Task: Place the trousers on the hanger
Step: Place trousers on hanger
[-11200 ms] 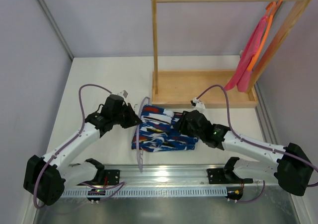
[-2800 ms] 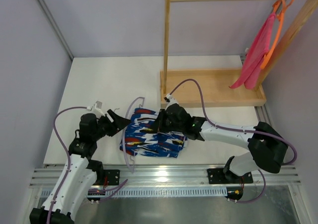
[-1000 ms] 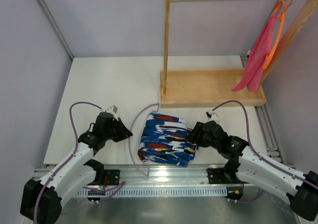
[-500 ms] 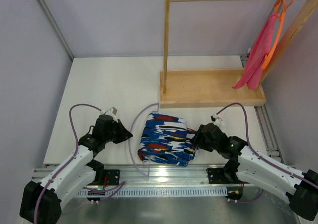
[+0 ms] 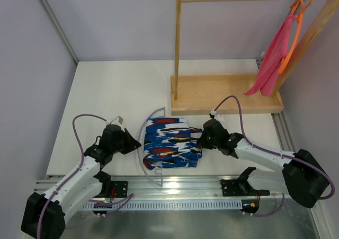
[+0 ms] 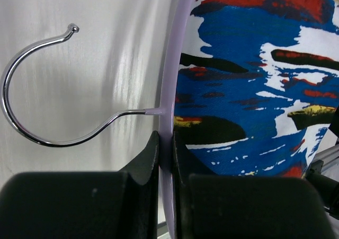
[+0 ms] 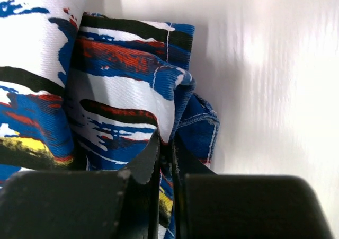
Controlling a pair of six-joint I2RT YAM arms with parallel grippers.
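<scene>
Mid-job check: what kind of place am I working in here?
Most likely a lab robot cell, not a home: a white table walled by plain grey panels, an aluminium mounting rail at its near edge, and a wooden rack.

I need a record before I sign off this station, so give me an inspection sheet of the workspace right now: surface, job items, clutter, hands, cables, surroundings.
Surface: white table, flat.
Job's things: the trousers folded in a stack near the front edge; the hanger lies along their left side, hook pointing away from them.
Clutter: wooden rack at the back right, carrying an orange hanger with a pink-red cloth.
Hands: left hand shut on the hanger beside its hook; right hand shut on a fold at the trousers' right edge.
Cables: left purple cable and right purple cable loop free above the arms.
Surroundings: plain grey walls; metal rail along the near edge.
</scene>
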